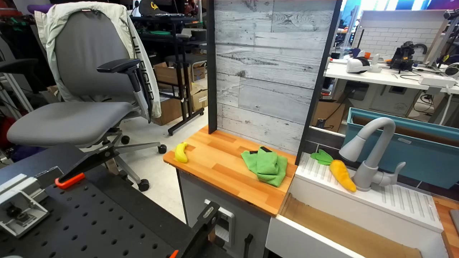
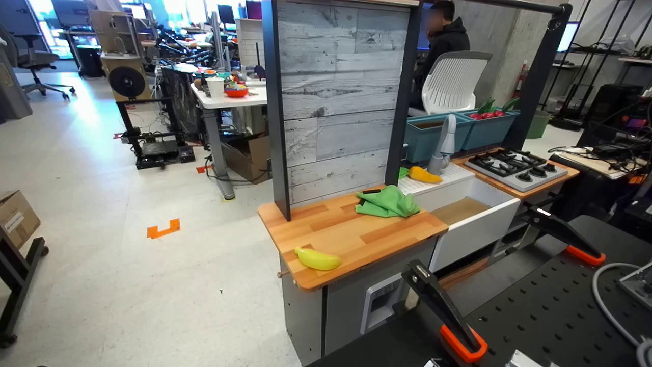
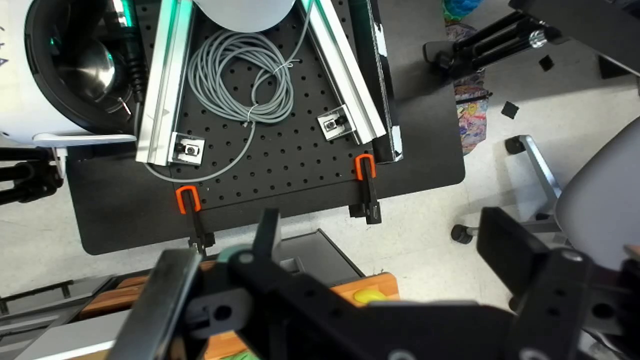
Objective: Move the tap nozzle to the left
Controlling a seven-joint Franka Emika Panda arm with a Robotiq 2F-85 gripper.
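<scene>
Jaws wide apart and empty, well away from the grey tap nozzle [image 1: 378,148].

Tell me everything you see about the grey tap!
The grey tap looks like matte plastic. Its tube arches over to a wide nozzle slanting downward. A curved handle sticks out beside its round base. It stands upright on the white ribbed ledge of the sink. A toy carrot lies by the base; I can't tell if they touch.
</scene>
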